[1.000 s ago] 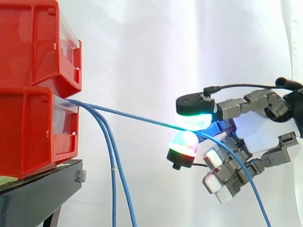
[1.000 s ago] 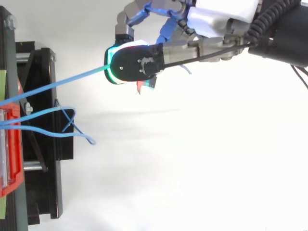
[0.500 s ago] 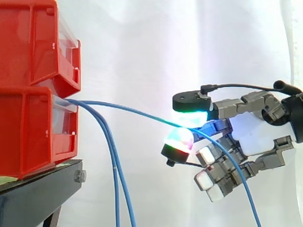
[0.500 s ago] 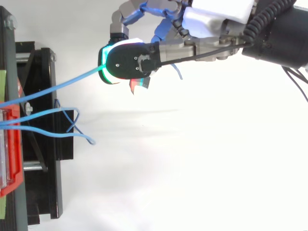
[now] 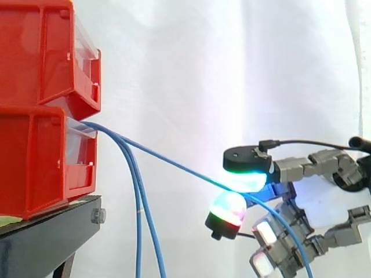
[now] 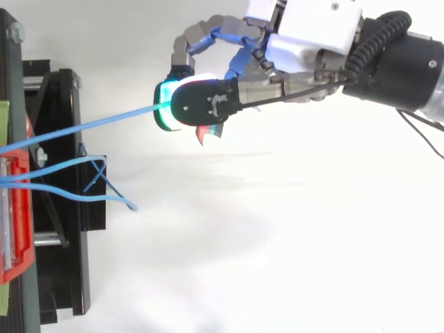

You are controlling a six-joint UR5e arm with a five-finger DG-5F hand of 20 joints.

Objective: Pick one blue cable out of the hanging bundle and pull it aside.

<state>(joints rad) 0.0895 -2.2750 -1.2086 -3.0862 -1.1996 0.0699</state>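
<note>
I had the hand (image 6: pixel 312 31) pinching one blue cable (image 5: pixel 168 164) between glowing fingers (image 5: pixel 246 176), stretched taut and slanting aside so it stood clear of the bundle (image 5: pixel 139 208), which hung straight down from the lower red bin (image 5: pixel 40 156) beyond.

robot hand (image 5: pixel 307 169) pinching blue cable (image 5: pixel 174 164) | red bins (image 5: pixel 40 145) left

stacked red bins (image 5: pixel 43 156) rest on a black stand (image 5: pixel 46 240).
</note>
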